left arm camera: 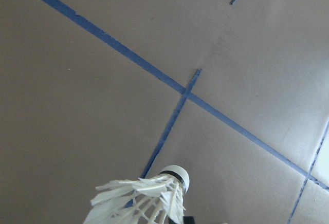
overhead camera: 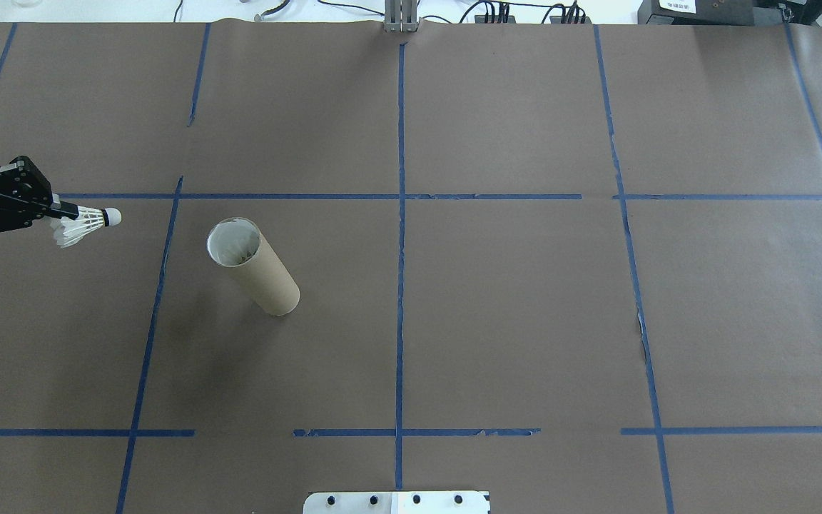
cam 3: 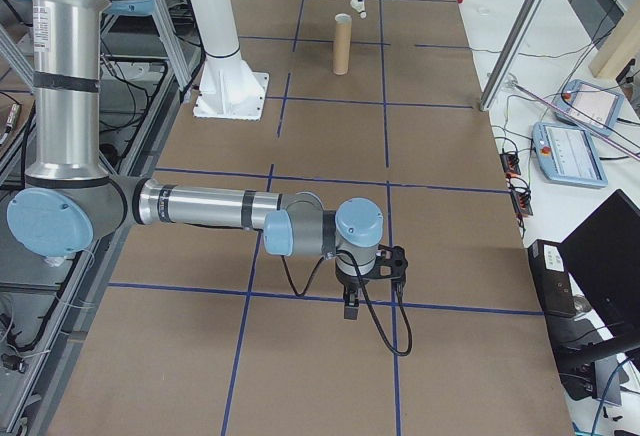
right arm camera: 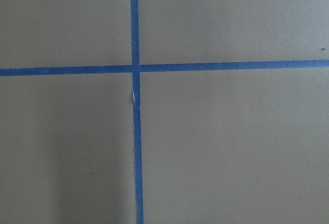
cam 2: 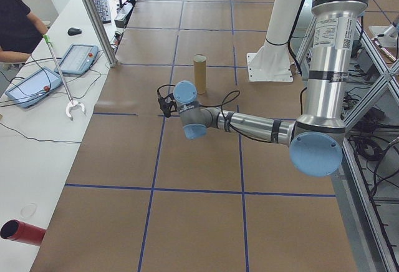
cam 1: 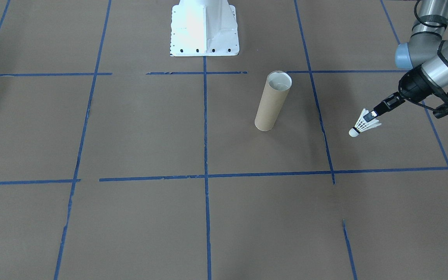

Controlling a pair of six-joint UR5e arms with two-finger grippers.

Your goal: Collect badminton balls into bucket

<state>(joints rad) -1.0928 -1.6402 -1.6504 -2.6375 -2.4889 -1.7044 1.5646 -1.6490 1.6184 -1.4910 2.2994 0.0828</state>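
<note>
In the overhead view, the left gripper (overhead camera: 61, 211) is far out on the left, closed on the feathers of the shuttlecock (overhead camera: 90, 223). The shuttlecock hangs in the air with its cork tip pointing to 3 o'clock. The bucket (overhead camera: 252, 265) stands a little further on, at about 4 o'clock from the shuttlecock, well apart from it. Its open mouth faces up.

The shuttlecock looks very light. Its feathers look thin and would likely bend or snap if squeezed hard. The cork tip is harder and round, so it might slip. The feather skirt seems the best place to hold, gently.

The front view shows the shuttlecock up off the table (cam 1: 208, 217). The left wrist view shows the cork's black band up close. The right gripper (cam 3: 352, 308) shows only in the right side view, low over the paper, so I cannot tell if it is open or closed.
</note>
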